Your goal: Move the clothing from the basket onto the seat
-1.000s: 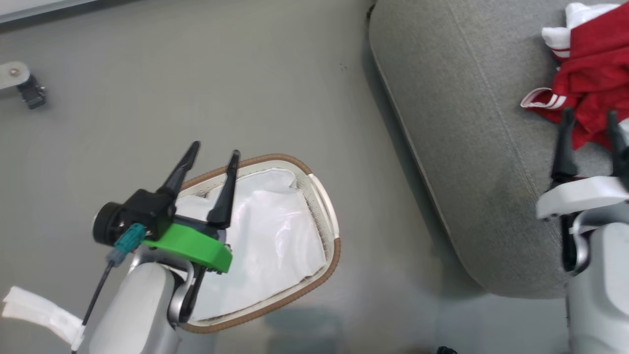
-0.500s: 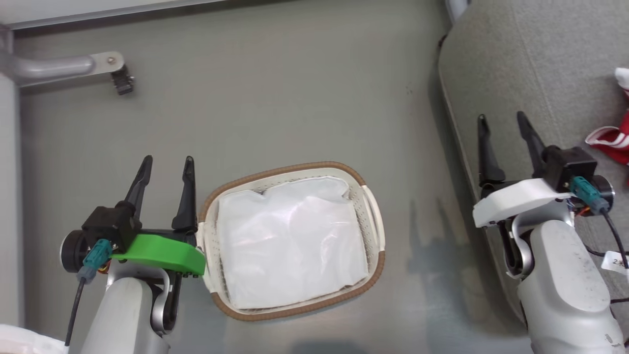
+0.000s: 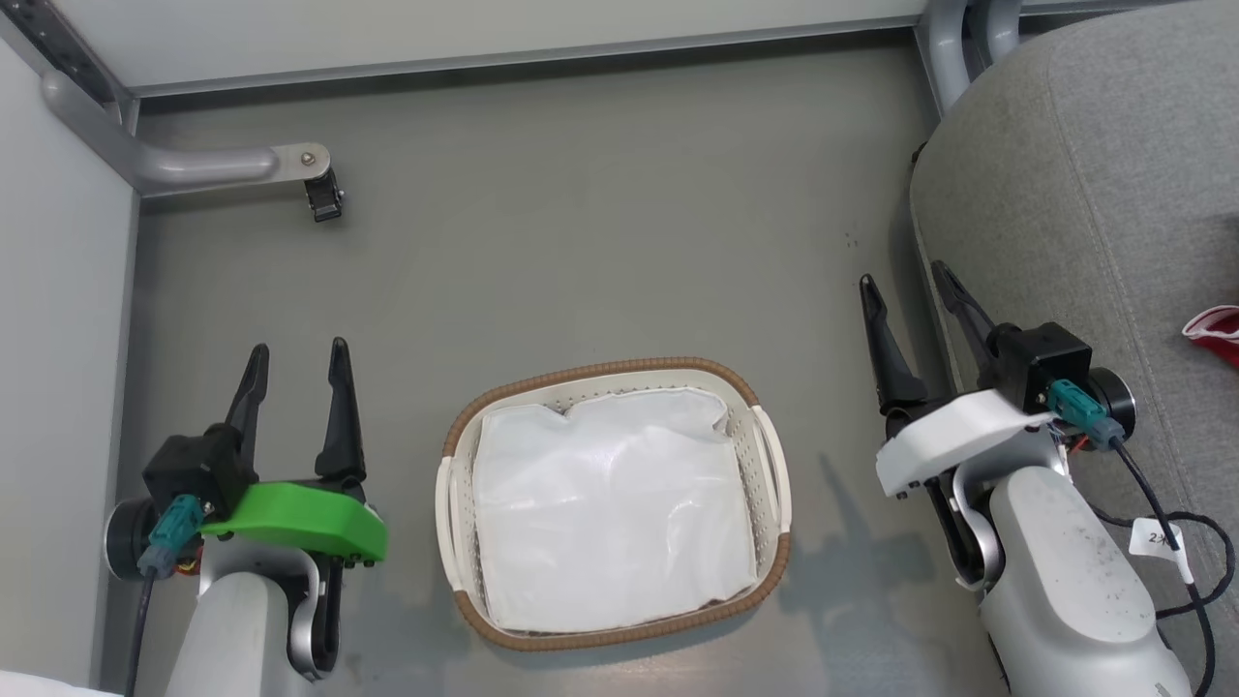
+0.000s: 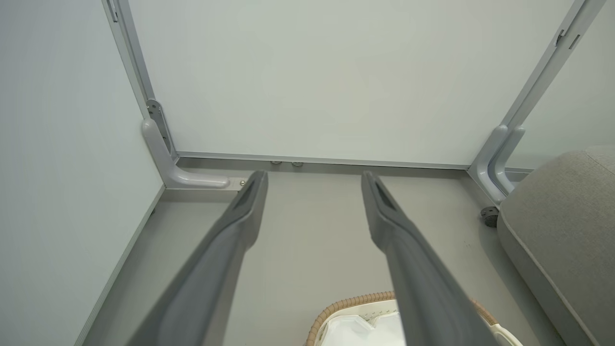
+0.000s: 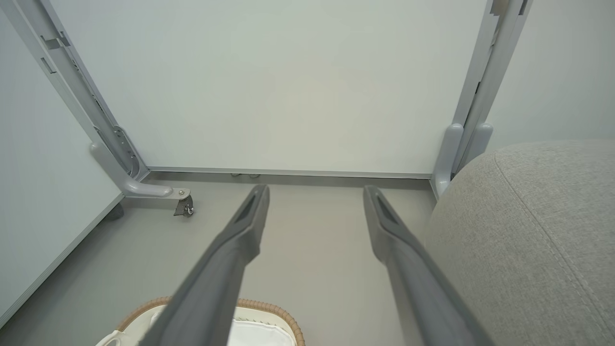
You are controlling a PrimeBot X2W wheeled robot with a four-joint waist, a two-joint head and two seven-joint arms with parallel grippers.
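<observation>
The basket (image 3: 455, 503) stands on the floor at the lower middle of the head view, holding just its white liner (image 3: 610, 513). A corner of the red clothing (image 3: 1215, 329) with white trim lies on the grey seat (image 3: 1084, 174) at the right edge. My left gripper (image 3: 296, 353) is open over the floor to the left of the basket. Just right of the basket, at the seat's near edge, my right gripper (image 3: 905, 283) is open with nothing in it. The basket rim (image 4: 350, 303) shows low in the left wrist view, and again as a rim (image 5: 269, 307) in the right wrist view beside the seat (image 5: 538, 226).
Pale wall panels close the space behind and on the left. A grey frame foot with a caster (image 3: 324, 194) juts out at the back left, and frame posts (image 3: 953, 39) stand by the seat's far corner. A black cable with a tag (image 3: 1157, 537) hangs off my right arm.
The head view has swung left, so the basket now sits centred and most of the red clothing has slid out of sight. Both grippers stay open, now flanking the basket.
</observation>
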